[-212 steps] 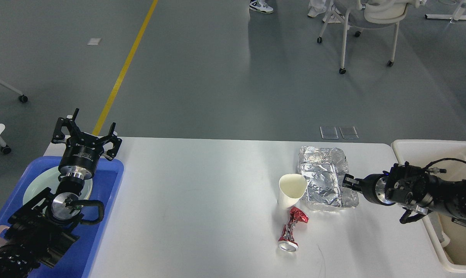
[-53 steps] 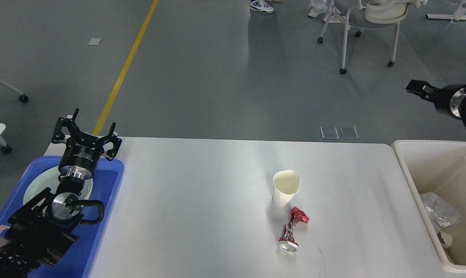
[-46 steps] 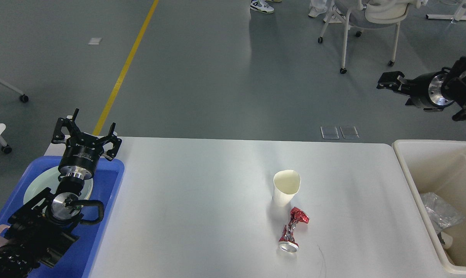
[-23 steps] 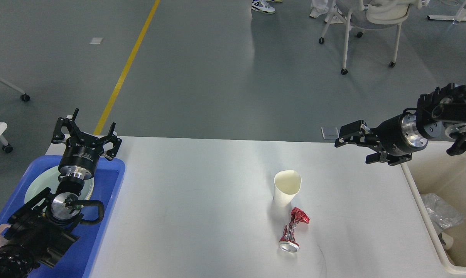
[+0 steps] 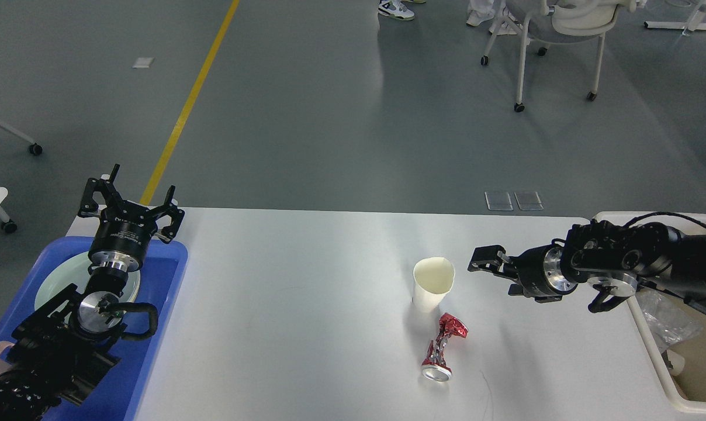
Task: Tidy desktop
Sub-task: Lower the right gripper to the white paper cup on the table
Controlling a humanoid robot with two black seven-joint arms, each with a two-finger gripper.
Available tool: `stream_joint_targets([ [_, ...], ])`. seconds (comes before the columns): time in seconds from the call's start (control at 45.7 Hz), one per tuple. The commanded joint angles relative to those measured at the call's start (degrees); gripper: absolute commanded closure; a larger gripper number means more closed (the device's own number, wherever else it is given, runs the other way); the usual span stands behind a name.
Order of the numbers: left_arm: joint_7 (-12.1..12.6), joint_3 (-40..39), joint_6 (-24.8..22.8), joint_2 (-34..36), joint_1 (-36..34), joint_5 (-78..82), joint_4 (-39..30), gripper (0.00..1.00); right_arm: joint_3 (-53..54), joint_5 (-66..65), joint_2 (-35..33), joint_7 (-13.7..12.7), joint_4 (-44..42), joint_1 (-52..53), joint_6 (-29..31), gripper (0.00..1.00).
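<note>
White table (image 5: 306, 327) fills the mid view, mostly bare. Blue tray (image 5: 172, 275) w/ plate at left, cream bin (image 5: 651, 345) at right w/ foil inside. Paper cup (image 5: 433, 285) & crushed red can (image 5: 443, 346) left to clear. Right gripper (image 5: 486, 261) near cup, jaws' state unclear; left gripper (image 5: 130, 202) jaws spread, empty.

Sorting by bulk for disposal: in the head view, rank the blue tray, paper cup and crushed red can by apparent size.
1. Blue tray, by far the largest, though partly covered by the left arm.
2. Paper cup.
3. Crushed red can, close to the cup; unsure.
</note>
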Motion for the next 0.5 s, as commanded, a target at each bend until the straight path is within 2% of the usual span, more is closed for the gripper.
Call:
stream_joint_targets([
  [0.0,0.0,0.0,0.0,0.0,0.0,-0.05,-0.03,0.02,0.09,-0.1,2.77,0.08,-0.16,-2.3,-0.19,0.0],
  [0.044,0.0,0.0,0.0,0.0,0.0,-0.04,-0.03,0.02,2.53,-0.02,5.39,0.25,-0.16,-3.95,-0.45,0.0],
  [0.482,0.0,0.0,0.0,0.0,0.0,0.04,-0.03,0.02,4.49,0.34,7.35,0.34,-0.16,-3.62,-0.45,0.0],
])
